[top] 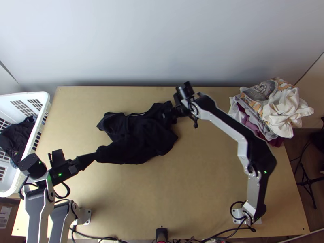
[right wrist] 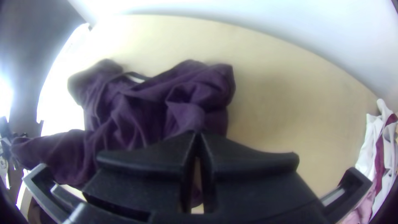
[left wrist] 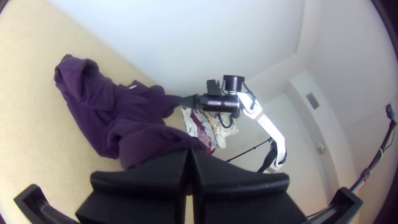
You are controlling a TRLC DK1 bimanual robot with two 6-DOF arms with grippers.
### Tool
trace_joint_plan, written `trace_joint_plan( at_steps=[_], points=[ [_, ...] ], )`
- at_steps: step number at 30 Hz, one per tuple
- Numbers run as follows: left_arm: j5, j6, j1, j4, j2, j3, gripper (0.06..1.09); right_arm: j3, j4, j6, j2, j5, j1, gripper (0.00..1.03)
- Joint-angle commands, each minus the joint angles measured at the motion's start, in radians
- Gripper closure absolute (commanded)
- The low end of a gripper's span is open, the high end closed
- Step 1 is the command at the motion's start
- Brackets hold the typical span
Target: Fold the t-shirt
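Worktop [top: 202,190] with a shirt [top: 141,139] bunched left of centre, held at two spots.
Basket [top: 46,101] on the left, clothes pile [top: 283,107] far right; between them, the left gripper [top: 95,156] is clamped on the shirt's near-left end, the right gripper [top: 166,116] on its far-right part.

Shirt [top: 141,139] — partly hidden, basket [top: 45,100] — cut off
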State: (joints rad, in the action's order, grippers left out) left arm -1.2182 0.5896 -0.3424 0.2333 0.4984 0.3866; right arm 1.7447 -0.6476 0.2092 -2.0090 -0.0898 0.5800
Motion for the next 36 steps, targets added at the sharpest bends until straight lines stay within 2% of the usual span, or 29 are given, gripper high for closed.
trace_joint_plan(
  at_steps=[1, 7, 8, 9, 10, 11, 12, 22, 26, 27, 30, 32, 36],
  points=[
    [0.009, -0.008, -0.001, -0.009, 0.011, -0.011, 1.05, 0.056, 0.006, 0.018, 0.128, 0.001, -0.026, 1.0],
    [0.003, -0.039, -0.032, -0.029, 0.164, 0.064, 1.04, 0.144, 0.002, 0.022, 0.176, 0.001, -0.06, 1.0],
    [-0.003, -0.04, -0.037, -0.029, 0.206, 0.087, 0.96, 0.161, -0.004, 0.022, 0.182, 0.001, -0.066, 1.0],
    [-0.021, -0.04, -0.043, -0.029, 0.247, 0.112, 0.72, 0.177, -0.011, 0.027, 0.188, -0.001, -0.075, 1.0],
    [-0.049, -0.04, -0.061, -0.028, 0.281, 0.133, 0.42, 0.194, -0.015, 0.029, 0.193, -0.001, -0.08, 1.0],
    [-0.064, -0.04, -0.092, -0.017, 0.301, 0.152, 0.18, 0.205, -0.021, 0.029, 0.196, -0.001, -0.085, 1.0],
    [-0.075, -0.04, -0.113, -0.015, 0.319, 0.169, 0.11, 0.207, -0.024, 0.029, 0.2, -0.001, -0.085, 1.0],
    [-0.087, -0.036, -0.175, 0.074, 0.416, 0.275, 0.11, 0.161, -0.038, 0.029, 0.227, 0.001, -0.077, 1.0],
    [-0.075, -0.028, -0.072, 0.127, 0.359, 0.273, 0.11, 0.162, -0.038, 0.03, 0.227, 0.001, -0.071, 1.0],
    [-0.049, -0.022, -0.001, 0.133, 0.335, 0.265, 0.11, 0.162, -0.038, 0.032, 0.227, -0.001, -0.071, 1.0],
    [0.135, -0.01, 0.276, 0.118, 0.275, 0.233, 0.11, 0.153, -0.04, 0.041, 0.227, -0.001, -0.074, 1.0],
    [0.266, -0.01, 0.454, 0.037, 0.27, 0.21, 0.11, 0.142, -0.04, 0.044, 0.228, -0.001, -0.074, 1.0],
    [0.444, -0.031, 0.726, -0.144, 0.378, 0.225, 0.11, 0.116, -0.04, 0.064, 0.23, -0.001, -0.063, 1.0]
  ],
)
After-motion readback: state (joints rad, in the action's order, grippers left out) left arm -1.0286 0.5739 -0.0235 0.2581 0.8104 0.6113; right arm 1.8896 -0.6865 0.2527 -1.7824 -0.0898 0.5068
